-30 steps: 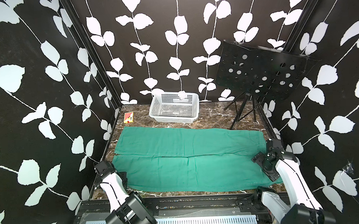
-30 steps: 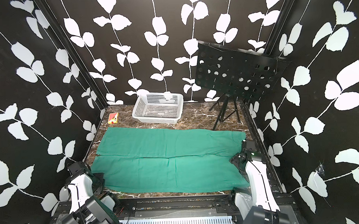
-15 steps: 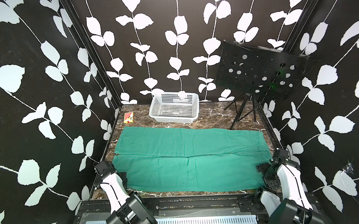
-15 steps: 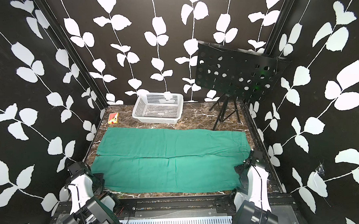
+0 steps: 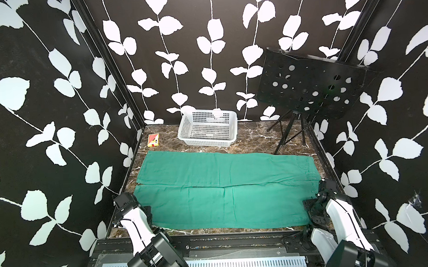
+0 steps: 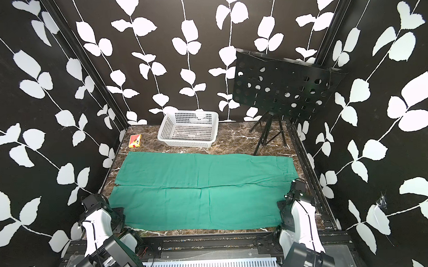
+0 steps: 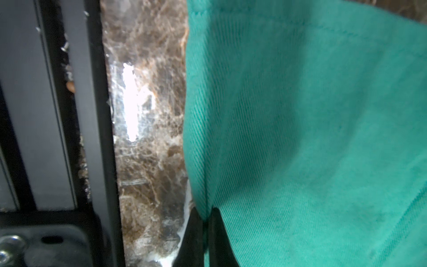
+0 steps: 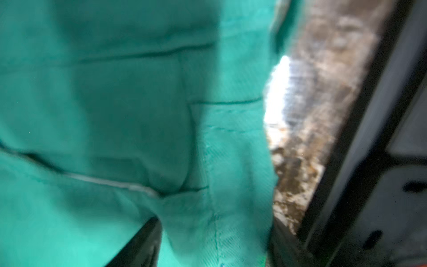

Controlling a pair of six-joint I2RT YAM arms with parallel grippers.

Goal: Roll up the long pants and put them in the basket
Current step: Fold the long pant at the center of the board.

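On the table (image 5: 253, 142), long pants (image 5: 225, 183) flat, left gripper (image 7: 205, 219) clamped on them, right gripper (image 8: 215, 231) apart astride them

The long pants (image 5: 211, 206): teal-green twill, spread flat, unrolled, legs side by side. Near leg's side edge is pinched between the fingers (image 7: 193, 238) of the left gripper (image 7: 205, 213). Side edge below the waistband lies between the spread fingers (image 8: 141, 242) of the right gripper (image 8: 216, 222).

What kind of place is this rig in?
Likely a staged robot cell: leaf-print backdrop walls, a marble-look tabletop boxed in by black frame rails, left arm and right arm mounted at its front.
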